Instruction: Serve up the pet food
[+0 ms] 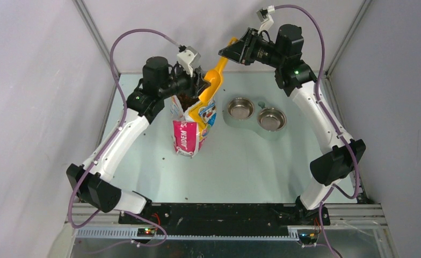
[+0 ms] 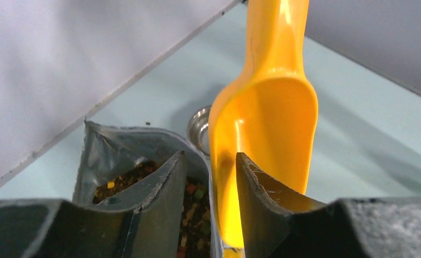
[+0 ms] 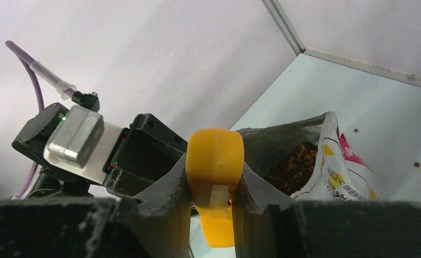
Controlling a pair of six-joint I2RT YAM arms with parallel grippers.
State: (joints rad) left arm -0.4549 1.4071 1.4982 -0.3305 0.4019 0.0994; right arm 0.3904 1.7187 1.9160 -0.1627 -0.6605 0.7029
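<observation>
The pet food (image 1: 187, 100) is dark kibble with coloured bits inside the open cartoon-cat bag (image 1: 189, 134), which stands upright left of centre. My left gripper (image 1: 200, 86) is at the scoop's bowl. In the left wrist view its jaws (image 2: 208, 156) stand apart astride the edge of the scoop's bowl. My right gripper (image 1: 229, 52) is shut on the handle of the yellow scoop (image 1: 213, 79), as the right wrist view (image 3: 213, 161) shows. The scoop's bowl (image 2: 267, 107) is bare and hangs at the bag's rim.
A grey double feeder with two steel bowls (image 1: 240, 108) (image 1: 271, 119) sits right of the bag; one bowl's rim (image 2: 197, 129) shows behind the scoop. A few stray pellets (image 1: 164, 158) (image 3: 416, 164) lie on the pale green tabletop. Grey walls enclose the back and sides.
</observation>
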